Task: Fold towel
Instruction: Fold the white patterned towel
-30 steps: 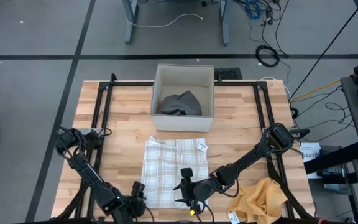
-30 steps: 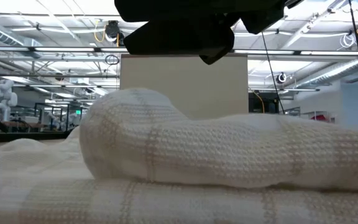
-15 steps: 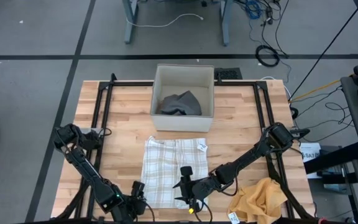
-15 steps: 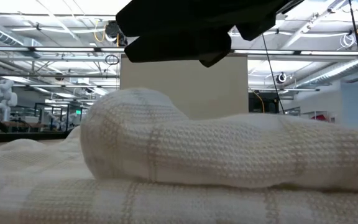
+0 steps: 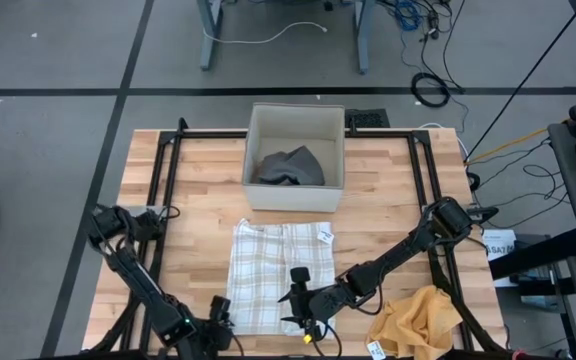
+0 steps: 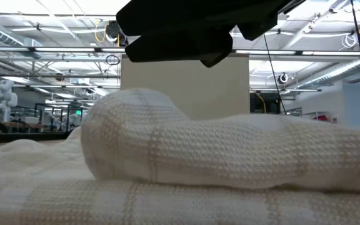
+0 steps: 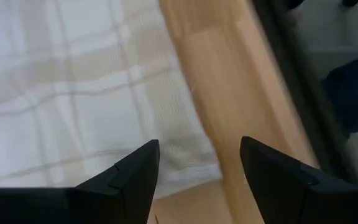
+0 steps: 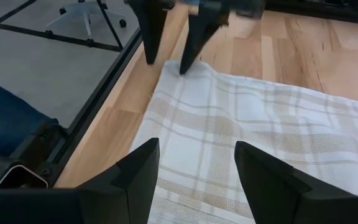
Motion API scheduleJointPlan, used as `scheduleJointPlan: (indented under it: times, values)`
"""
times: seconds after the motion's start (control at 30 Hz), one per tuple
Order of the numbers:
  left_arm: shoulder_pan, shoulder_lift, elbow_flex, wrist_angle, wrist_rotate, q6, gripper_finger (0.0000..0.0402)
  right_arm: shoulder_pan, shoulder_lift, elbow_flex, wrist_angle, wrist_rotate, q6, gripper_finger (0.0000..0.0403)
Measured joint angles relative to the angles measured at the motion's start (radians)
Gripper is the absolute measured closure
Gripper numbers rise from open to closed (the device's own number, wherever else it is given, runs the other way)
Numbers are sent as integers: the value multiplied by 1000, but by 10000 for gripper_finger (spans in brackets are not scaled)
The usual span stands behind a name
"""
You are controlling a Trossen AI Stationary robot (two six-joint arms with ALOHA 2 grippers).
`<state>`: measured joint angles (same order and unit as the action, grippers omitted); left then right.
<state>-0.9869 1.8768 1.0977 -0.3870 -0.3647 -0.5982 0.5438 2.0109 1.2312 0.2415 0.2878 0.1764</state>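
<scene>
**A:** Start from above. Where is the towel?

**B:** The towel (image 5: 274, 272), a white plaid cloth, lies flat on the wooden bench (image 5: 198, 190), near the front edge and just in front of a beige bin (image 5: 295, 158) that has dark grey cloth (image 5: 290, 166) in it. A crumpled yellow cloth (image 5: 420, 318) sits at the bench's front right corner.

**A:** And the arms?

**B:** The left gripper (image 5: 215, 335) is at the towel's front left corner. The right gripper (image 5: 297, 305) is over the towel's front right part, its arm reaching in from the right side.

**A:** What does the level view give?

**B:** The towel (image 6: 186, 169) fills it: a thick rounded roll of waffle weave lying across a flatter layer. A dark gripper body hangs just above the roll; which arm it belongs to I cannot tell from there. The bin's pale wall (image 6: 230, 87) stands behind.

**A:** Left wrist?

**B:** The left gripper (image 7: 199, 180) has its two dark fingers (image 7: 138, 177) spread wide with nothing between them. Below the gap are the towel's edge (image 7: 86, 106) and bare bench wood (image 7: 229, 93). It holds nothing.

**A:** Right wrist?

**B:** Same story. The right gripper (image 8: 194, 177) has its jaws wide apart and empty, hovering over the plaid towel (image 8: 253, 137). Farther off, the left gripper (image 8: 173, 46) points its fingertips down at the towel's far corner, one tip at the cloth's edge and the other over the wood beside it.
</scene>
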Motion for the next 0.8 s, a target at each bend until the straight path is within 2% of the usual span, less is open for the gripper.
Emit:
scheduleJointPlan:
  times: [0.27, 0.37, 0.53, 0.8]
  values:
    - [7, 43, 3, 21, -28, 4, 168, 20, 0, 0, -48, 0, 43, 202]
    - [8, 44, 4, 9, -37, 4, 181, 31, 0, -1, -93, -1, 77, 202]
    - [19, 45, 3, -34, -70, 6, 246, 57, 0, -2, -121, -1, 122, 202]
    - [46, 46, 1, -47, -70, 87, 365, 92, 0, -2, -189, 14, 199, 202]
